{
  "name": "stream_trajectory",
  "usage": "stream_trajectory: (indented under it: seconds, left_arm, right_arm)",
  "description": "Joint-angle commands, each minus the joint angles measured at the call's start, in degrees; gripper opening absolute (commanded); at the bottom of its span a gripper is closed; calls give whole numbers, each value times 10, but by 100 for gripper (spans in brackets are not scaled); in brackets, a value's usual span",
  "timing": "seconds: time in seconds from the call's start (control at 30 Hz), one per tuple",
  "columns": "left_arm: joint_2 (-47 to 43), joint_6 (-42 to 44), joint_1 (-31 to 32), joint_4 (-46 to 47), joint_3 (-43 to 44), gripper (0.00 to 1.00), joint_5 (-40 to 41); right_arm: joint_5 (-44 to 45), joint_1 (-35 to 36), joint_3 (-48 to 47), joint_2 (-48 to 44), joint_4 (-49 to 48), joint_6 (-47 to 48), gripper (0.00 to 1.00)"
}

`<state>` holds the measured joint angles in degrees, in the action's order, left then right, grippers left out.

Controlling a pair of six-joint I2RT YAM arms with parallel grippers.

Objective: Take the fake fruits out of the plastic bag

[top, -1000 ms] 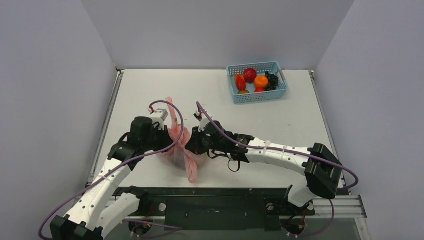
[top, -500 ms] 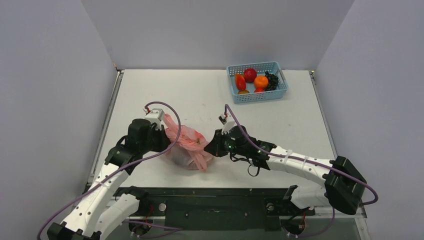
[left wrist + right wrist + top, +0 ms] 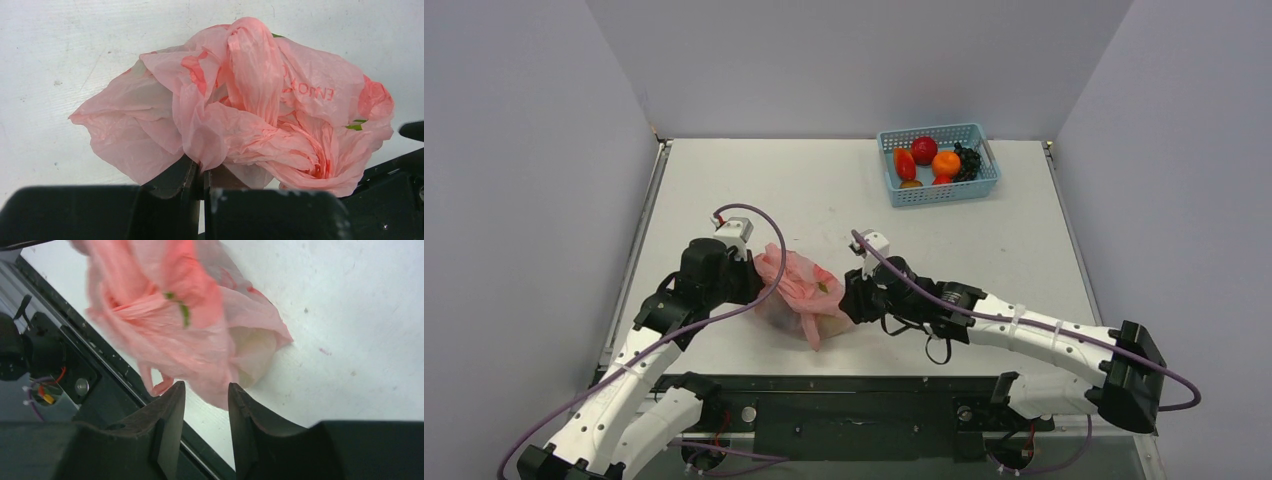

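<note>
The pink plastic bag (image 3: 796, 292) lies crumpled on the table near the front edge. My left gripper (image 3: 752, 286) is shut on a fold of the bag's left side; the left wrist view shows the fingers (image 3: 187, 175) pinching the plastic and the bag (image 3: 260, 100) bunched up ahead. My right gripper (image 3: 850, 300) is open at the bag's right side. In the right wrist view the bag (image 3: 170, 325) hangs just above the gripper (image 3: 206, 388), its lowest fold dipping between the tips. A pale shape (image 3: 255, 354) shows through the plastic. A dark grape bunch (image 3: 967, 161) lies in the basket.
A light blue mesh basket (image 3: 890, 143) at the back right holds a round red fruit (image 3: 924, 148), a round orange fruit (image 3: 945, 162) and other small pieces. The table's front rail (image 3: 854, 385) runs just below the bag.
The right gripper pulled the bag to the right, then let go of it. The bag spread out and sank lower. The left gripper kept its hold.
</note>
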<state>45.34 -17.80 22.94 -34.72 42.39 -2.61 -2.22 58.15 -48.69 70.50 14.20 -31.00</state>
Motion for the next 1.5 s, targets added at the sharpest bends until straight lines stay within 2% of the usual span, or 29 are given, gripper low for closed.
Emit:
stream_trajectory:
  seconds: [0.0, 0.07, 0.17, 0.23, 0.33, 0.47, 0.7, 0.8, 1.0, 1.2, 1.27, 1.37, 1.43, 1.47]
  left_arm:
    - [-1, 4, 1, 31, 8, 0, 7]
    - [0, 4, 1, 30, 8, 0, 5]
    - [-1, 4, 1, 31, 7, 0, 0]
    - [0, 4, 0, 31, 7, 0, 1]
    - [2, 3, -1, 31, 7, 0, 0]
    - [6, 3, -1, 31, 8, 0, -3]
    - [8, 3, -3, 31, 9, 0, -2]
    - [8, 3, -9, 32, 9, 0, -6]
    - [15, 4, -21, 35, 9, 0, -20]
    - [20, 6, -30, 37, 8, 0, -31]
    - [21, 6, -31, 38, 8, 0, -32]
    - [21, 6, -34, 37, 8, 0, -33]
    - [21, 6, -38, 36, 9, 0, -33]
    - [20, 7, -41, 36, 10, 0, -33]
  right_arm:
    - [137, 81, -69, -35, 53, 70, 38]
    - [155, 103, -77, -41, 43, 88, 46]
    - [134, 121, -57, -49, -28, 125, 58]
    - [105, 139, -29, -49, -97, 154, 61]
    - [108, 162, 7, -39, -213, 216, 65]
    - [175, 190, -11, 14, -230, 303, 67]
    - [407, 264, -76, 127, -199, 448, 66]
    - [533, 286, -100, 184, -215, 513, 61]
    - [635, 289, -139, 272, -239, 609, 49]
    - [674, 291, -150, 315, -296, 661, 35]
    - [676, 293, -152, 317, -306, 671, 23]
    - [649, 298, -151, 288, -287, 641, 6]
    - [609, 297, -150, 256, -252, 598, 0]
    - [591, 296, -152, 247, -215, 563, 0]
